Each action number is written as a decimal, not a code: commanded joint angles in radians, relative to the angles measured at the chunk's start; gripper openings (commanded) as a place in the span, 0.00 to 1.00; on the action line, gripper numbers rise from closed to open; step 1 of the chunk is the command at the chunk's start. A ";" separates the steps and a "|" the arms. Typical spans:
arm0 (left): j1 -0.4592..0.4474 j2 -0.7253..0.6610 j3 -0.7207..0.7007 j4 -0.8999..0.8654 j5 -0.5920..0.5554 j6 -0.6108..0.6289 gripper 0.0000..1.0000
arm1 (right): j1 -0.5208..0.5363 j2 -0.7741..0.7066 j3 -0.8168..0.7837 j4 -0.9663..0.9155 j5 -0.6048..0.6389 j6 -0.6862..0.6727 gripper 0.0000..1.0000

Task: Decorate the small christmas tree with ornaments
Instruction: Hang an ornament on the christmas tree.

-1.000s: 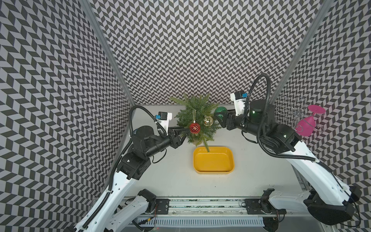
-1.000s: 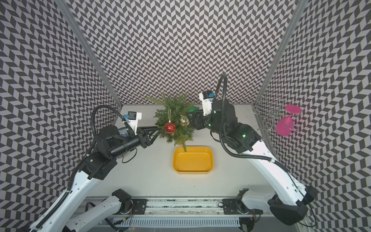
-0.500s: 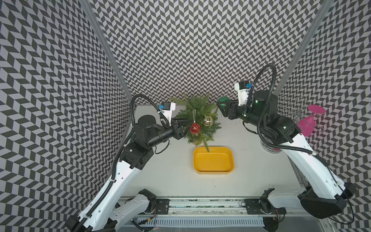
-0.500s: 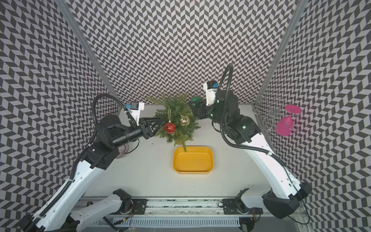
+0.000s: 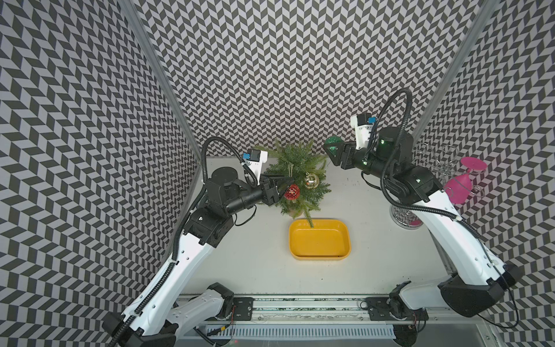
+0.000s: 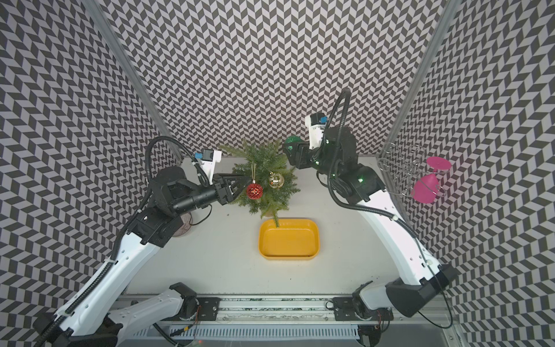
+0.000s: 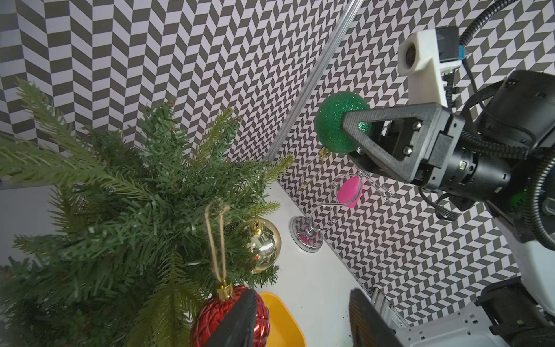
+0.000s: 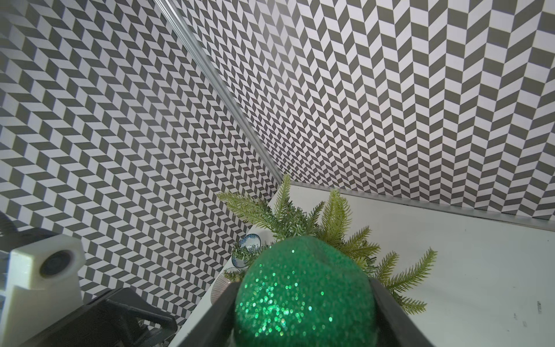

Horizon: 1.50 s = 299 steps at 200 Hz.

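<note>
Chevron-patterned walls (image 6: 270,60) close in a pale table (image 6: 225,255). On it the small tree (image 6: 270,196) stands near the back, just behind a yellow tray (image 6: 289,258). Two baubles hang on the tree by their strings, a red one (image 6: 254,190) and a gold one (image 6: 276,180).

The left claw (image 7: 300,294) sits right beside the red bauble, its fingers apart with nothing between them. The right claw (image 7: 350,135) is clamped on the body of the green glitter bauble (image 7: 333,126), held up just beside the treetop on the robot's right. Its gold cap points down. The loop below it is too faint to trace.

Hanging this third bauble appears to be the step in hand. It would go best over a free branch tip on the tree's right side, well clear of the two already hung. The bauble should come down slowly so the dangling loop slides over the tip. The grip should ease only once the string has caught.

The feathery branches will likely bend, so a stiffer inner stretch is safer than the very end. The left claw could steady that branch. A sideways push on so light a tree risks tipping it.
</note>
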State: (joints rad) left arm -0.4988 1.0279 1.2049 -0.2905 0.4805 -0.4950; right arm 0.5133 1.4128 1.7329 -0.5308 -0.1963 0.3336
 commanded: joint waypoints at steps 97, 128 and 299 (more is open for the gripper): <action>0.001 0.052 0.062 0.037 0.072 0.004 0.54 | -0.046 0.053 0.034 0.118 -0.046 0.012 0.61; -0.012 0.094 0.121 0.009 0.078 0.020 0.54 | -0.053 0.069 0.040 0.130 -0.057 0.020 0.61; -0.027 0.110 0.111 0.020 0.066 0.022 0.54 | -0.090 0.123 0.008 0.157 -0.065 0.063 0.60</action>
State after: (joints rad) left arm -0.5224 1.1519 1.3228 -0.2852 0.5442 -0.4831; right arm 0.4351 1.5284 1.7458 -0.4328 -0.2630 0.3832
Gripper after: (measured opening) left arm 0.544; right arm 0.601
